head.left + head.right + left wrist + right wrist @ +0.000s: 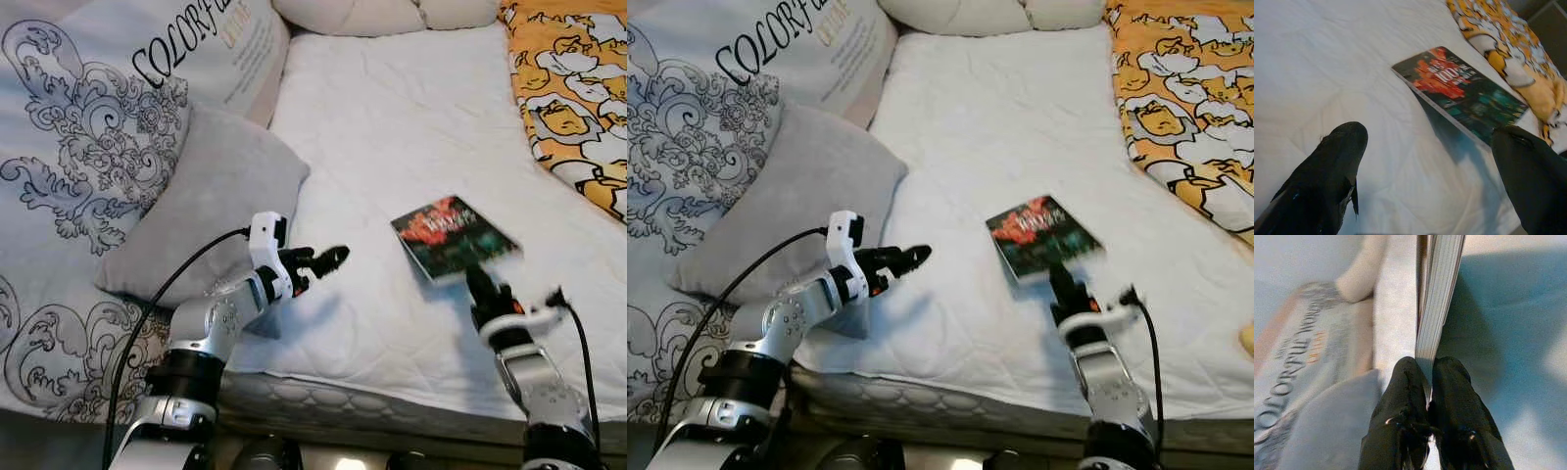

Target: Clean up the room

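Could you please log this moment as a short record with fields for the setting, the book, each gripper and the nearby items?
setting: white mattress
book: dark cover with red print, lifted at its near edge, shadow beneath it
right gripper: jaws shut on the book's near edge
left gripper: jaws open, above the mattress, apart from the book
nearby: grey pillow to the left; patterned duvet behind it; orange cartoon blanket to the right

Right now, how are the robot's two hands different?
The right end effector is shut on the near edge of the book, lifting it off the white bed; the left end effector is open, holds nothing and hovers over the bed beside the grey pillow. Both have two black fingers on silver arms.
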Tool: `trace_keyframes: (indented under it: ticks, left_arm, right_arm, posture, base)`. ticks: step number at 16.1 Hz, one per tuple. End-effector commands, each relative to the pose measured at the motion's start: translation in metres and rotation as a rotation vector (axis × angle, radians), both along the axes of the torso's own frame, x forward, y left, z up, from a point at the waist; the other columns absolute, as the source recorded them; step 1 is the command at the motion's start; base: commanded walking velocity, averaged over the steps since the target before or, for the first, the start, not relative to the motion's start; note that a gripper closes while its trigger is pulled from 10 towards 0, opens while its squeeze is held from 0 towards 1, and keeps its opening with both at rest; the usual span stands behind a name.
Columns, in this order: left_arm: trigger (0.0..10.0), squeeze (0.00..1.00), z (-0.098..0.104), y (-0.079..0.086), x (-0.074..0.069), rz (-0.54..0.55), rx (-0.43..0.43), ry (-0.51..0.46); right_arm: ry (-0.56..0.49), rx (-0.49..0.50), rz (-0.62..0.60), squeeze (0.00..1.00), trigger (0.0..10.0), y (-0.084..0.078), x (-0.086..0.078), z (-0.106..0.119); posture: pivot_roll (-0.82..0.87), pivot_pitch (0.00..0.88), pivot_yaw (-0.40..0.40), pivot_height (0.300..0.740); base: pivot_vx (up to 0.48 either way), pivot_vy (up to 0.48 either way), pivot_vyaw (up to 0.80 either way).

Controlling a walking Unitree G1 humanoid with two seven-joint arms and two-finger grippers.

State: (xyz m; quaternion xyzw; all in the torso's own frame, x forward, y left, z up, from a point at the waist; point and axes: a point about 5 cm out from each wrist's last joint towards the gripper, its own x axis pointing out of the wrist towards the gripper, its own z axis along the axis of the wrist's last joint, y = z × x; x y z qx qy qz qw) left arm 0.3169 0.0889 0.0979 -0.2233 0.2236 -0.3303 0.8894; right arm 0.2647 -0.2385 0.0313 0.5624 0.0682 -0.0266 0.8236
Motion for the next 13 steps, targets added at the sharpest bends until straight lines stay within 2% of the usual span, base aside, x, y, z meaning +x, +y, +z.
trace_keyframes:
  ticks: [1,2,3,4,6,7,8,10,11,13]
  left_arm:
    - [10.0,0.93,-0.001,-0.001,-0.004,-0.034,0.020,0.001]
    - [10.0,0.58,-0.002,-0.004,-0.006,-0.047,-0.003,0.023]
    - [10.0,0.58,-0.003,-0.005,-0.007,-0.046,-0.010,0.032]
    - [10.0,0.00,-0.009,-0.006,-0.005,-0.021,-0.004,0.079]
    - [10.0,0.00,-0.016,-0.007,-0.002,-0.001,0.035,0.111]
    - [10.0,0.00,-0.012,-0.008,-0.001,-0.011,0.023,0.093]
    - [10.0,0.00,-0.006,-0.007,-0.001,-0.034,0.022,0.055]
    - [10.0,0.00,-0.005,-0.007,-0.003,-0.053,0.044,0.035]
    - [10.0,0.00,-0.005,-0.007,-0.004,-0.068,0.055,0.025]
    - [10.0,0.00,-0.005,-0.007,-0.005,-0.071,0.059,0.021]
  right_arm:
    - [0.015,-0.004,-0.024,0.00,0.0,-0.005,-0.004,-0.003]
    - [-0.014,0.009,-0.011,0.00,0.0,-0.003,-0.004,0.001]
    - [-0.024,0.013,-0.006,0.00,0.0,-0.003,-0.004,0.002]
    - [-0.042,0.013,0.005,0.00,0.0,-0.002,-0.004,0.005]
    - [0.030,-0.024,-0.002,0.00,0.0,-0.005,-0.005,-0.003]
    - [0.068,-0.049,-0.012,0.00,1.4,-0.008,-0.006,-0.007]
    - [0.112,-0.074,-0.031,0.00,10.0,-0.013,-0.004,-0.011]
    - [0.124,-0.074,-0.038,0.00,10.0,-0.014,-0.002,-0.011]
    - [0.118,-0.063,-0.038,1.00,10.0,-0.013,0.001,-0.010]
    - [0.118,-0.055,-0.029,1.00,10.0,-0.012,0.006,-0.010]
  posture:
    - [-0.07,0.030,0.085,0.740]
    - [-0.07,0.030,0.084,0.740]
    - [-0.07,0.031,0.084,0.740]
    - [-0.08,0.035,0.085,0.740]
    - [-0.09,0.039,0.092,0.740]
    - [-0.09,0.042,0.095,0.740]
    - [-0.09,0.048,0.100,0.740]
    - [-0.09,0.050,0.101,0.740]
    - [-0.08,0.052,0.100,0.740]
    - [-0.08,0.052,0.097,0.740]
  base:
    - [0.000,0.000,0.00]
    - [0.000,0.000,0.00]
    - [0.000,0.000,0.00]
    - [0.000,0.000,0.00]
    - [0.000,0.000,0.00]
    - [0.000,0.000,0.00]
    - [0.000,0.000,0.00]
    - [0.000,0.000,0.00]
    - [0.000,0.000,0.00]
    - [0.000,0.000,0.00]
